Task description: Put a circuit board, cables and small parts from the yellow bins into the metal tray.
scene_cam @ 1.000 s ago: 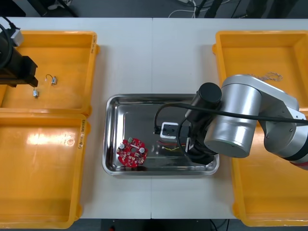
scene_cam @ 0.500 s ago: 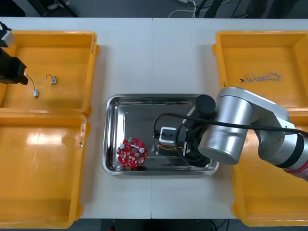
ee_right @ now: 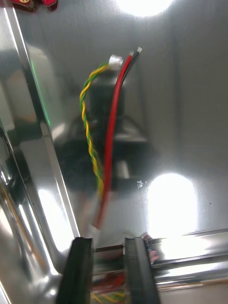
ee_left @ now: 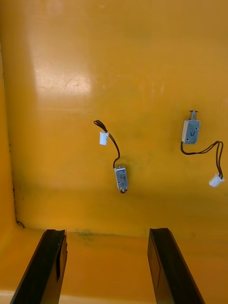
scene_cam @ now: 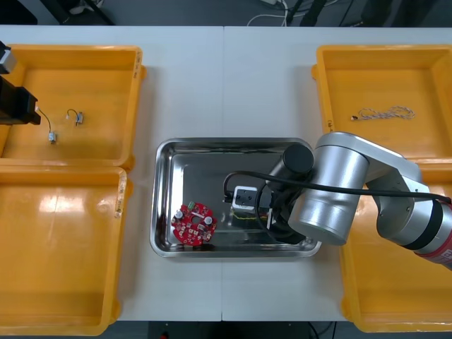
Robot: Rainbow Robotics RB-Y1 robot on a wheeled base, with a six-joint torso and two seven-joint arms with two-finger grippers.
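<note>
At the lower right of the metal tray (scene_cam: 164, 176), my right pincer (ee_right: 108, 244) is letting go of one end of the red and yellow cable (ee_right: 112, 137), low so the rest lies flat on the tray floor. At upper left, my left pincer (ee_left: 107, 232) hangs released over a yellow bin (scene_cam: 106, 67), lined up on a small metal part (ee_left: 121, 178), likely next.

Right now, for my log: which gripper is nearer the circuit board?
Right. Right gripper, letting go of a cable, is in the tray with the circuit board; left gripper is over a yellow bin.
</note>
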